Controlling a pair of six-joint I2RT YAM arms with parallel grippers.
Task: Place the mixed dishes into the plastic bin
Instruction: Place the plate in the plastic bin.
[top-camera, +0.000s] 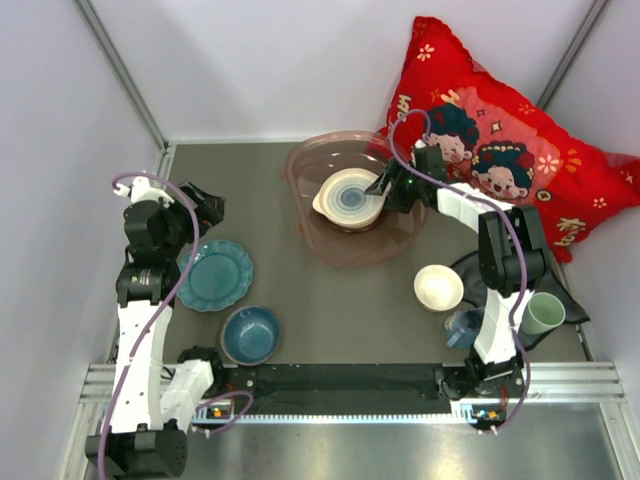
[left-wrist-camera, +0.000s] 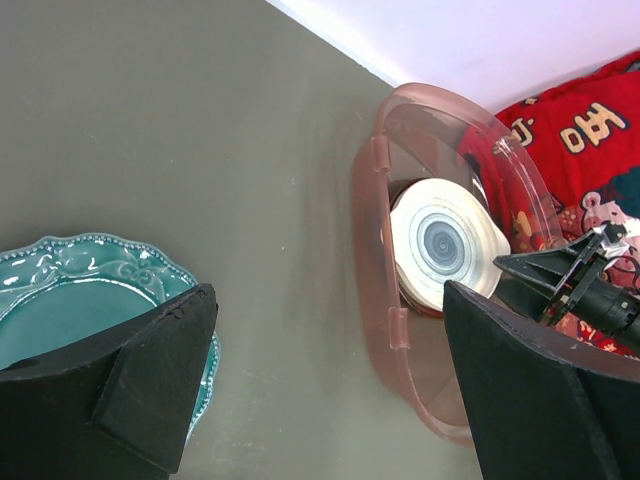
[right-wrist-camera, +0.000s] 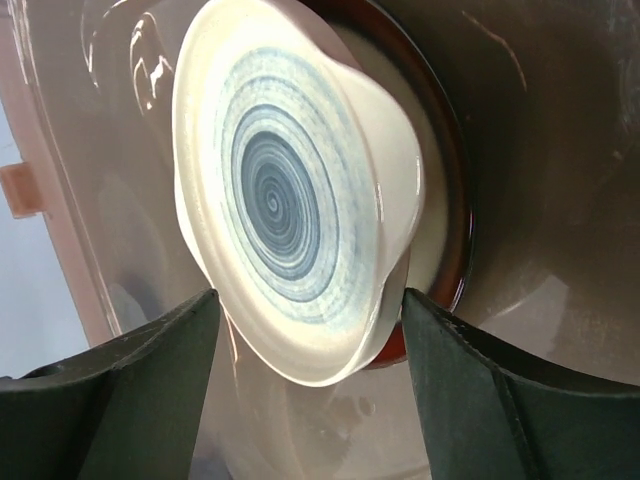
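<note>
The pinkish plastic bin (top-camera: 300, 215) stands at the back centre. In it the blue-ringed white handled plate (top-camera: 348, 197) lies on a dark red-rimmed dish (right-wrist-camera: 450, 230). My right gripper (top-camera: 386, 188) is open in the bin at the plate's right side; in the right wrist view the plate (right-wrist-camera: 290, 190) sits between its spread fingers (right-wrist-camera: 510, 400). My left gripper (top-camera: 207, 212) is open and empty above the teal scalloped plate (top-camera: 213, 275). The blue bowl (top-camera: 250, 333), cream-white bowl (top-camera: 438, 288), small blue mug (top-camera: 462, 327) and pale green cup (top-camera: 545, 313) stand on the table.
The red cartoon-print pillow (top-camera: 500, 150) leans in the back right corner behind the bin. A dark grey cloth (top-camera: 565, 290) lies under the cup at the right. White walls close in the left and back sides.
</note>
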